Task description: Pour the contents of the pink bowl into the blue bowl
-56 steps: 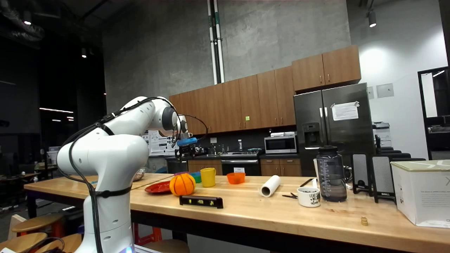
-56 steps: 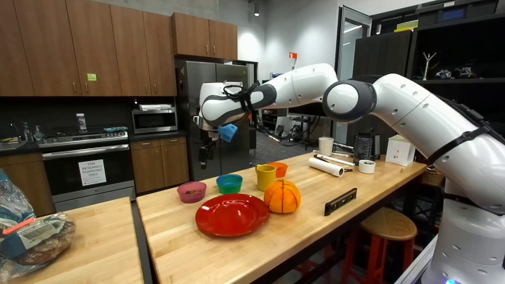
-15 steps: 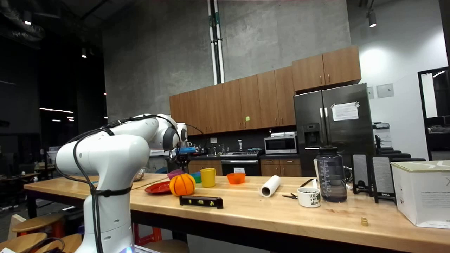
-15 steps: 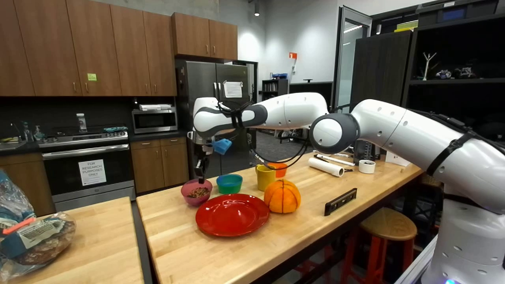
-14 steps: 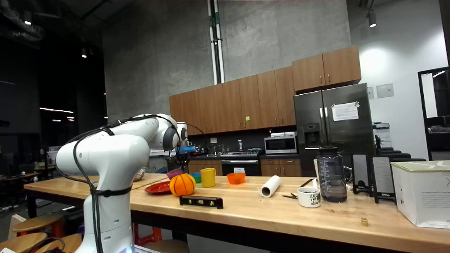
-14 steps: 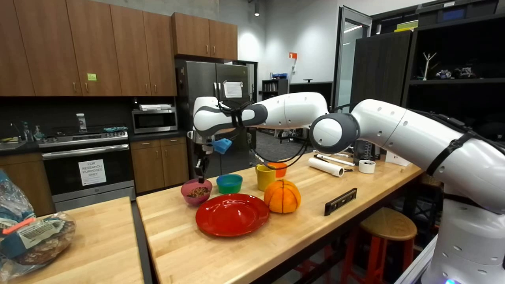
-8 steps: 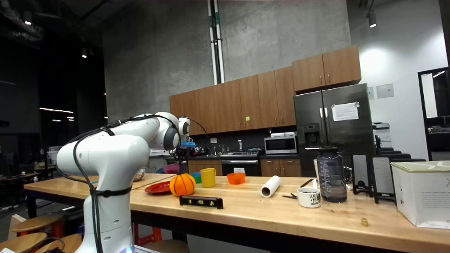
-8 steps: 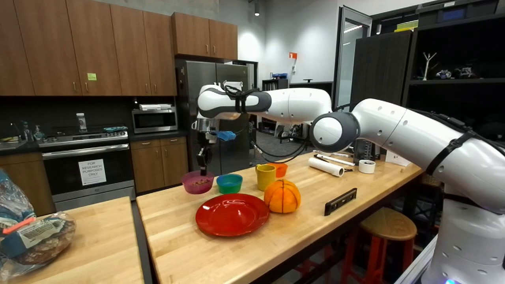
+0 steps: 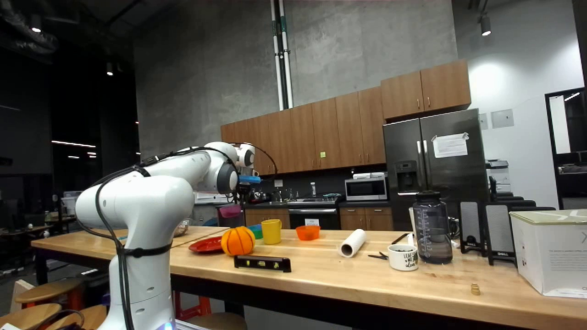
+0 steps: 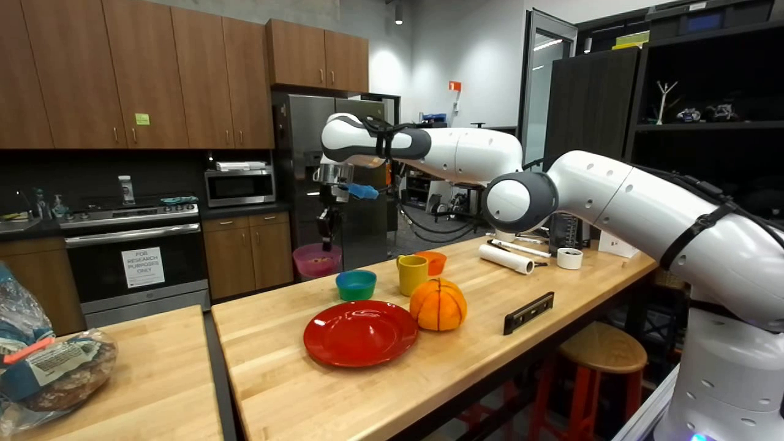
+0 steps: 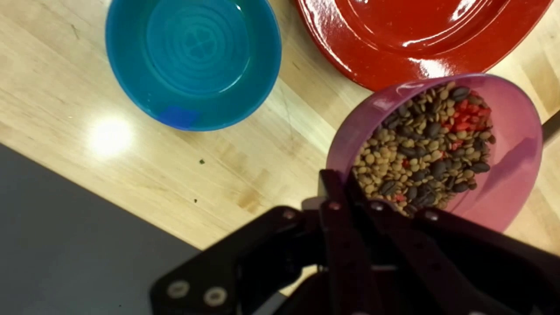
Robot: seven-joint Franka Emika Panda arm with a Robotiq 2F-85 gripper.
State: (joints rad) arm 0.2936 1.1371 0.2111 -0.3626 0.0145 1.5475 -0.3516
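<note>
The pink bowl (image 11: 509,188) hangs above the table, its rim pinched between my gripper's (image 11: 343,177) fingertips. Inside it lies a mix of lentils, dark beans and red bits (image 11: 431,148). In an exterior view the raised pink bowl (image 10: 317,262) sits behind and a little left of the blue bowl (image 10: 356,286), which looks teal-green there. From the wrist, the blue bowl (image 11: 199,43) shows bare inside, standing on the table to the left of the pink one, a gap of wood between them. My gripper's far pad is partly hidden by the bowl wall.
A red plate (image 10: 360,334) lies in front of both bowls. Beside it are an orange pumpkin (image 10: 438,304), a yellow mug (image 10: 412,275) and an orange bowl (image 10: 433,263). A black level (image 10: 528,313) stands farther right. The table's back edge (image 11: 131,218) runs close by.
Earlier my gripper was above the pink bowl; a second ago it was at the rim. Since then the bowl has risen off the table and shifted slightly right in both exterior views.
</note>
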